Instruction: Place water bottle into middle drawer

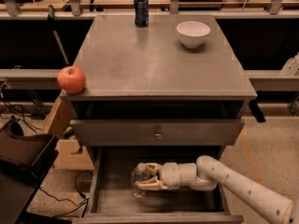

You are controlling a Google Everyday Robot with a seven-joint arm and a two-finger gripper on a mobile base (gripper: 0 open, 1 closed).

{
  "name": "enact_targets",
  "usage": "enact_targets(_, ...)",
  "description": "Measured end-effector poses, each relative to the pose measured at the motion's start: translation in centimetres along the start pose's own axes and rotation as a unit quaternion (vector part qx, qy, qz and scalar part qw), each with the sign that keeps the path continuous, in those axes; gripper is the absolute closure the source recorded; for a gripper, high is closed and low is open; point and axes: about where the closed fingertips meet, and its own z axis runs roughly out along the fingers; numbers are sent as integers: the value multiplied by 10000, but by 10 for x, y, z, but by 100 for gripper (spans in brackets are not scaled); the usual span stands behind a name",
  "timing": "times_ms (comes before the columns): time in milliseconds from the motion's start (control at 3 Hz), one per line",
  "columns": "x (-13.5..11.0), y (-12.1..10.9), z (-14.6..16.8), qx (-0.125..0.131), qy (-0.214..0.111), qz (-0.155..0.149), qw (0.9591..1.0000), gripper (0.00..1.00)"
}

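Observation:
The water bottle (138,179) is a small clear plastic bottle, held low inside the open middle drawer (108,202), left of its centre, close to the plank floor. My gripper (145,177) reaches in from the right on a white arm and is shut on the water bottle, with one finger behind it and one in front. The bottle's cap is hidden. I cannot tell whether the bottle touches the drawer floor.
Above it is a drawer with a round metal knob (158,136), pulled out a little. On the cabinet top stand a dark blue soda can (141,10), a white bowl (193,33) and a red apple (71,79) at the left front corner. A dark bag (21,160) sits left of the cabinet.

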Motion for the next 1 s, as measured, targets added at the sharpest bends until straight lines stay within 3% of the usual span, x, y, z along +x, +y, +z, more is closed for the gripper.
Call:
enact_targets(333,36,-2,12,-58,201,-26,9998,100)
enact_targets(667,55,-2,17,-50,254,-55,9996,100)
enact_targets(1000,52,-1,17,-51,254,-55,9997,83)
